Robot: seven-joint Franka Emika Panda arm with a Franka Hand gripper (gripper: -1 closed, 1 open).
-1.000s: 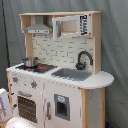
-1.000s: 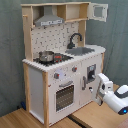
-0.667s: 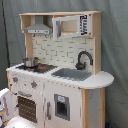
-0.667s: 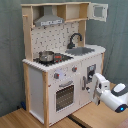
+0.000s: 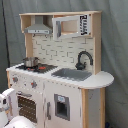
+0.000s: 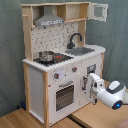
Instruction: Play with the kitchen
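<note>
The kitchen (image 5: 65, 85) (image 6: 50, 75) is a tall white and light-wood toy. It has a windowed oven door (image 6: 65, 97), a black faucet (image 5: 84, 59), a grey sink (image 5: 74, 74), a stovetop with a small metal pot (image 6: 46, 56), red-centred knobs (image 6: 56, 75), a hood (image 5: 37, 27) and an upper shelf. In the second exterior view my gripper (image 6: 91, 84) is right in front of the kitchen's lower cabinet door, to the oven's right. Whether it touches the door I cannot tell. In the first exterior view the white arm (image 5: 7, 104) shows at the lower left.
The kitchen stands on a wooden table (image 6: 95, 117) before a grey curtain (image 6: 10, 50). An upper cabinet door (image 6: 98, 11) with a window hangs open at the second exterior view's top right. A rounded counter end (image 5: 102, 79) juts out beside the sink.
In the second exterior view the arm has moved left, bringing the gripper closer to the kitchen's lower front. The kitchen itself has not moved.
</note>
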